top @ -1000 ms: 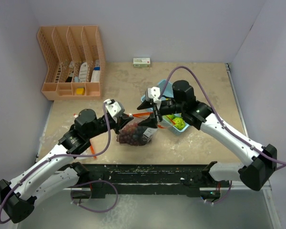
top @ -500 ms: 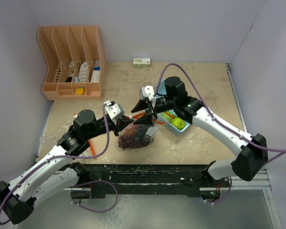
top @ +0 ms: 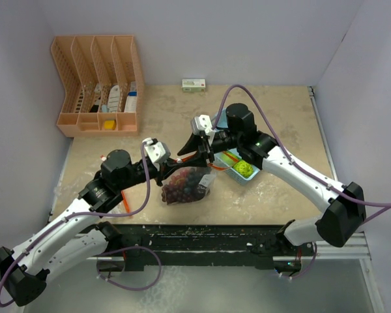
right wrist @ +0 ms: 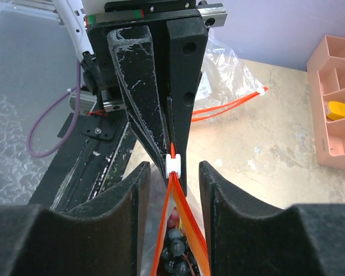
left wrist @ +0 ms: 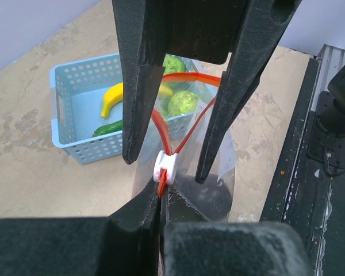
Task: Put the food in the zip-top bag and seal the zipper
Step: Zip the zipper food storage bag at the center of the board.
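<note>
The zip-top bag (top: 186, 186) stands on the table with the dark grape bunch (right wrist: 175, 244) inside, its orange zipper part open. My left gripper (left wrist: 160, 196) is shut on the zipper strip just behind the white slider (left wrist: 165, 167). My right gripper (right wrist: 172, 172) is open, with one finger on each side of the slider (right wrist: 172, 165), not touching it. In the light-blue basket (left wrist: 75, 144) lie the yellow banana (left wrist: 112, 99), the long green vegetable (left wrist: 108, 127) and bumpy lime-green fruits (left wrist: 183, 102). The basket (top: 223, 120) sits right of the bag.
A pink desk organizer (top: 98, 85) stands at the back left and a small box (top: 193, 83) by the back wall. A second clear bag with an orange zipper (right wrist: 230, 106) lies left of the held bag. A black rail (top: 202, 238) runs along the near edge.
My right gripper has moved slightly left at the bag's top and now straddles the slider. My left gripper has kept its hold on the strip.
</note>
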